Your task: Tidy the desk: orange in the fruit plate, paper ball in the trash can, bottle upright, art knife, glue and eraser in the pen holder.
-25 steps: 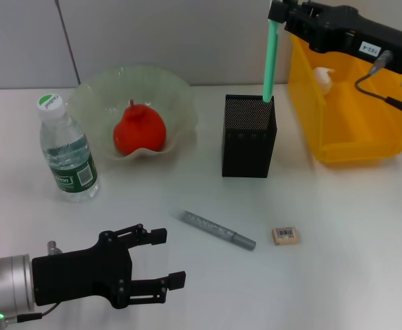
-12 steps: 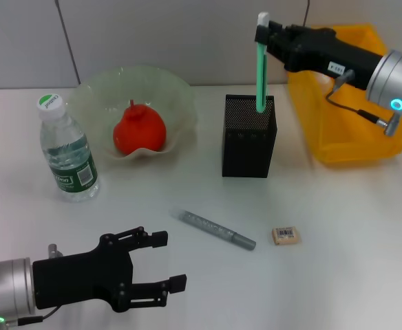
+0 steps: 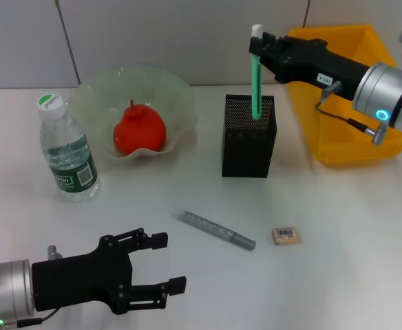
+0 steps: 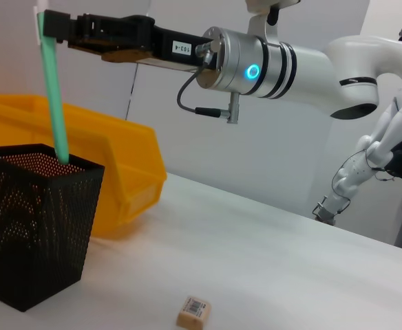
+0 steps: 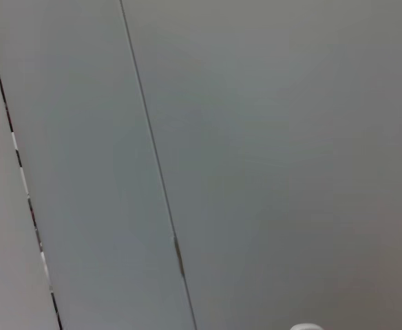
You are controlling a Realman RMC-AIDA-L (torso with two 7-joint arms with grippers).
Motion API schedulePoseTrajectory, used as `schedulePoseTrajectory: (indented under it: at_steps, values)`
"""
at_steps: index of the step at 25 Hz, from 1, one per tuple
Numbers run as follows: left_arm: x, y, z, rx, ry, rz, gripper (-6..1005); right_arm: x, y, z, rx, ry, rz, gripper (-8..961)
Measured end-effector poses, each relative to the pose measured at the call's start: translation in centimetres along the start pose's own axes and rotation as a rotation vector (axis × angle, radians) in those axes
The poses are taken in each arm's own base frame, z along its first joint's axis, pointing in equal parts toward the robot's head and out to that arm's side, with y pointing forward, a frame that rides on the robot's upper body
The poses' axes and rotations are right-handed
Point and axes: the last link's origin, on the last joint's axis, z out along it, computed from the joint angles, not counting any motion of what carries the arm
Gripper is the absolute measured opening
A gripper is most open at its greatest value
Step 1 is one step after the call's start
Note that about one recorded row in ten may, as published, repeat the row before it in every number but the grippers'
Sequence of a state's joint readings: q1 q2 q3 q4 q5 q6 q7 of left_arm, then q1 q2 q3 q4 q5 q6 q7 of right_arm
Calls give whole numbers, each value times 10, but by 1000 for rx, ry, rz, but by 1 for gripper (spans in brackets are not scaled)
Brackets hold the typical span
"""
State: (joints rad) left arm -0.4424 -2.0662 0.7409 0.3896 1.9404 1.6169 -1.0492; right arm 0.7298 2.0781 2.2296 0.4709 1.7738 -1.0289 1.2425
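Observation:
My right gripper (image 3: 261, 47) is shut on the top of a slim green stick with a white cap (image 3: 255, 82), which looks like the glue. The stick's lower end is inside the black mesh pen holder (image 3: 249, 141). The left wrist view shows the same: the gripper (image 4: 53, 26), the stick (image 4: 54, 103) and the holder (image 4: 36, 220). A grey metal art knife (image 3: 217, 229) and the eraser (image 3: 285, 235) lie in front of the holder. The orange (image 3: 139, 130) sits in the glass fruit plate (image 3: 94, 96). The bottle (image 3: 67, 148) stands upright. My left gripper (image 3: 168, 261) is open and empty, low at the front left. The paper ball is hidden.
The yellow bin (image 3: 345, 148) stands at the back right, partly behind my right arm, and also shows in the left wrist view (image 4: 118, 158). The eraser (image 4: 193, 313) lies on the white table. The right wrist view shows only grey wall panels.
My right gripper has moved down with the green stick, lowering it into the pen holder. The left arm has barely moved.

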Motion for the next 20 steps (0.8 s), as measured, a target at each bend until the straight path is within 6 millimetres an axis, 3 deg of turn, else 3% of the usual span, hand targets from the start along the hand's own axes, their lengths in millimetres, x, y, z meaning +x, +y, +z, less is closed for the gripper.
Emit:
schedulePoseTrajectory:
  at_steps: [20]
  values:
    - [-5, 3, -5, 5, -6, -5, 861, 12, 5, 5, -1, 42, 0, 179]
